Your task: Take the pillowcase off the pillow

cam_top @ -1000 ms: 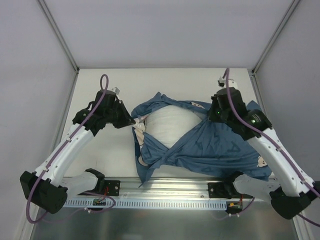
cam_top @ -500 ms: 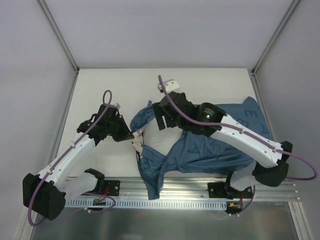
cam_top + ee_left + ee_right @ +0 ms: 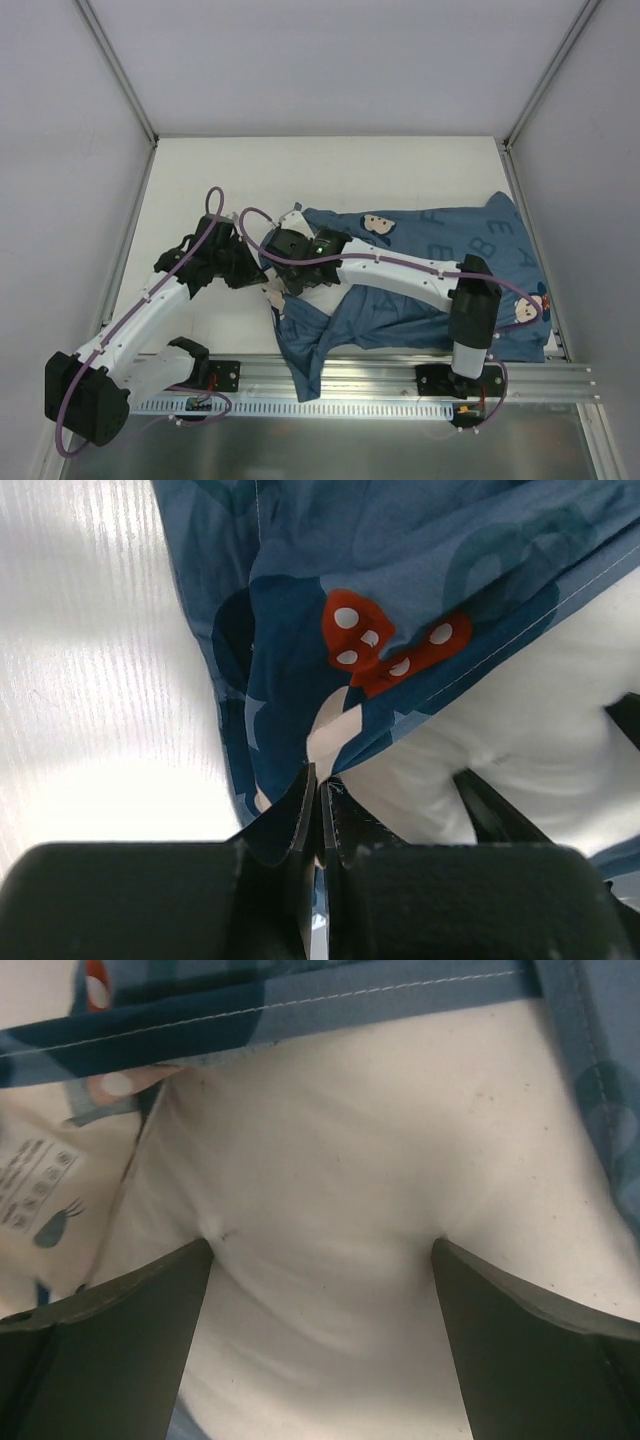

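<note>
The blue printed pillowcase [image 3: 430, 290] lies spread over the right half of the table and leaves much of the pillow bare at the left opening. My left gripper [image 3: 262, 272] is at the case's left opening, shut on the hem [image 3: 318, 780]; a red dotted bow print [image 3: 390, 650] shows just beyond. The white pillow [image 3: 520, 740] bulges out beside it. My right arm reaches across to the same opening. There my right gripper [image 3: 320, 1245] stands open, both fingertips pressed into the white pillow [image 3: 330, 1160] under the case's hem [image 3: 300, 1000]. A white care label [image 3: 40, 1175] hangs at the left.
The white table [image 3: 200, 180] is bounded by enclosure walls at the left, back and right. An aluminium rail [image 3: 350, 375] with both arm bases runs along the near edge. The case's near corner [image 3: 305, 375] hangs onto that rail.
My right gripper let go of the pillowcase on the right, opened, and swung left across the case to the pillow at the opening. The case settled flat. My left gripper shifted slightly nearer, staying shut.
</note>
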Controlling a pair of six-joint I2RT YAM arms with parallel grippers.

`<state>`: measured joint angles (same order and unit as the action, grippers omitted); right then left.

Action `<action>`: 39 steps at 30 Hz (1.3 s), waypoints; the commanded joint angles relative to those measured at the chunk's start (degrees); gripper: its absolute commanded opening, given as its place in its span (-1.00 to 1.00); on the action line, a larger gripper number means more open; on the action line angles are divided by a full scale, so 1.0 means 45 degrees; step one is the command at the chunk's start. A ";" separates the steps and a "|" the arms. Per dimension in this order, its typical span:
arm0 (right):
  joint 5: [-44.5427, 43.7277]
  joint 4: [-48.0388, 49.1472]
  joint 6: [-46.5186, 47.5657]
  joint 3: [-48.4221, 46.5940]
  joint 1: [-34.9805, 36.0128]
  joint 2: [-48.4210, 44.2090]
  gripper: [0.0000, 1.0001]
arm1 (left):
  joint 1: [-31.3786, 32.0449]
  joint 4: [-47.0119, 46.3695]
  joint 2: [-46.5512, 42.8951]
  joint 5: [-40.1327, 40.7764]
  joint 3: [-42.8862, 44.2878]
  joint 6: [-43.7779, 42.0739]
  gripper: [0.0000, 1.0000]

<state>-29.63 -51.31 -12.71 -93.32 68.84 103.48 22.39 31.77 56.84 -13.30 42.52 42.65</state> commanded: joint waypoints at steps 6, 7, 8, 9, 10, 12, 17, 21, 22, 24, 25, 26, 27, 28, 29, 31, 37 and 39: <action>0.0196 -0.0395 -0.1179 0.0425 -0.0355 0.1457 -0.72 | -0.0132 -0.0009 -0.0736 -0.0189 -0.0797 0.0150 -1.00; 0.0274 -0.0376 -0.1238 0.0425 -0.0414 0.1245 -0.98 | -0.0152 -0.0009 -0.0794 -0.0208 -0.0932 0.0170 -1.00; 0.0256 -0.0298 -0.1257 0.0425 -0.0531 0.1030 -0.99 | -0.0133 -0.0009 -0.0892 -0.0228 -0.0973 0.0189 -1.00; 0.0198 -0.0162 -0.1238 0.0425 -0.0628 0.0776 -0.99 | -0.0152 -0.0009 -0.0931 -0.0286 -0.1031 0.0209 -1.00; 0.0294 -0.0102 -0.1219 0.0367 -0.0726 0.0194 -0.99 | -0.0152 -0.0009 -0.0951 -0.0306 -0.1128 0.0209 -1.00; 0.0586 0.0208 -0.1160 0.0133 -0.1018 -0.0512 -0.99 | -0.0132 -0.0048 -0.0932 -0.0462 -0.1226 0.0248 -1.00; 0.1972 0.1868 -0.1179 0.0229 -0.1916 -0.3402 -0.99 | -0.0113 -0.0301 -0.0542 -0.0618 -0.1422 0.0053 -1.00; 0.2267 0.2651 -0.1316 0.0347 -0.2016 -0.4596 -0.99 | -0.0074 -0.0672 -0.0015 -0.0677 -0.1325 -0.0103 -1.00; 0.2267 0.2671 -0.1432 0.0385 -0.2016 -0.4733 -0.99 | -0.0054 -0.0731 0.0296 -0.0697 -0.1208 -0.0142 -1.00; 0.2442 0.3021 -0.1531 0.0638 -0.2036 -0.5221 -0.99 | 0.0043 -0.1063 0.0668 -0.0697 -0.1032 -0.0201 -1.00; 0.2462 0.3178 -0.1686 0.0988 -0.2036 -0.5396 -0.99 | 0.0082 -0.1180 0.1095 -0.0716 -0.0974 -0.0259 -1.00; 0.2482 0.3373 -0.1726 0.1127 -0.2055 -0.5534 -0.99 | 0.0121 -0.1394 0.1312 -0.0697 -0.0896 -0.0318 -1.00; 0.2424 0.3471 -0.1746 0.1283 -0.2055 -0.5767 -0.99 | 0.0160 -0.1512 0.1585 -0.0697 -0.0837 -0.0357 -1.00; 0.2327 0.3492 -0.1785 0.1400 -0.2075 -0.5866 -0.99 | 0.0161 -0.1610 0.2052 -0.0639 -0.0682 -0.0474 -1.00; 0.2229 0.3511 -0.1843 0.1575 -0.2133 -0.5944 -0.99 | 0.0180 -0.1727 0.2289 -0.0619 -0.0622 -0.0552 -1.00; 0.2170 0.3492 -0.1921 0.1810 -0.2444 -0.6257 -0.99 | 0.0180 -0.1981 0.2893 -0.0464 -0.0485 -0.0824 -1.00; 0.1800 0.3356 -0.1844 0.2905 -0.3402 -0.6902 -0.99 | 0.0258 -0.2040 0.2687 -0.1729 0.0334 -0.1295 -0.96; 0.1721 0.3102 -0.1863 0.3196 -0.3676 -0.6805 -0.99 | 0.0394 -0.2001 0.1944 -0.2355 0.0724 -0.1237 0.02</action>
<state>-16.58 -40.32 -20.36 -78.43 54.65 78.39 23.86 18.74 69.80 -22.98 43.31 40.16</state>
